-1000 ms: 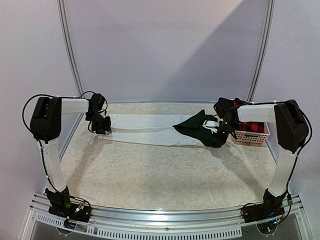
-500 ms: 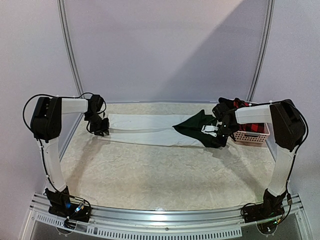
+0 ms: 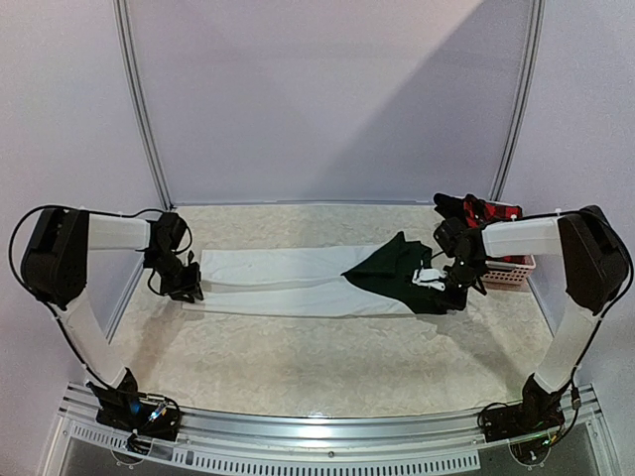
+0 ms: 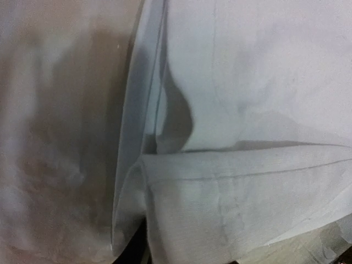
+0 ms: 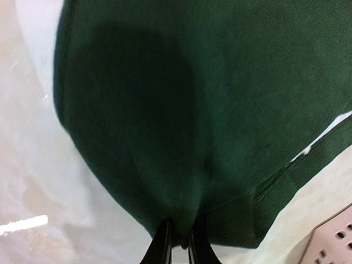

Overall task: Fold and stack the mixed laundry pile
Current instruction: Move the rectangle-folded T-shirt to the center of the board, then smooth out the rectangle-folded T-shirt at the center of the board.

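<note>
The table (image 3: pixel 317 367) carries a white cloth (image 3: pixel 278 280) and pink basket (image 3: pixel 511 271).

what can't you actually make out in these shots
Left fingers: open or shut unclear; too small in the top view, mostly hidden in the left wrist view, which the white cloth fills.
White cloth's right end: top view, under the green garment.
Checked shirt: top view, partly behind the right arm.
Pink basket: right wrist view, cut off at the corner.

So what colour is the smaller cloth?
The smaller cloth is dark green; best in right wrist view.
</note>
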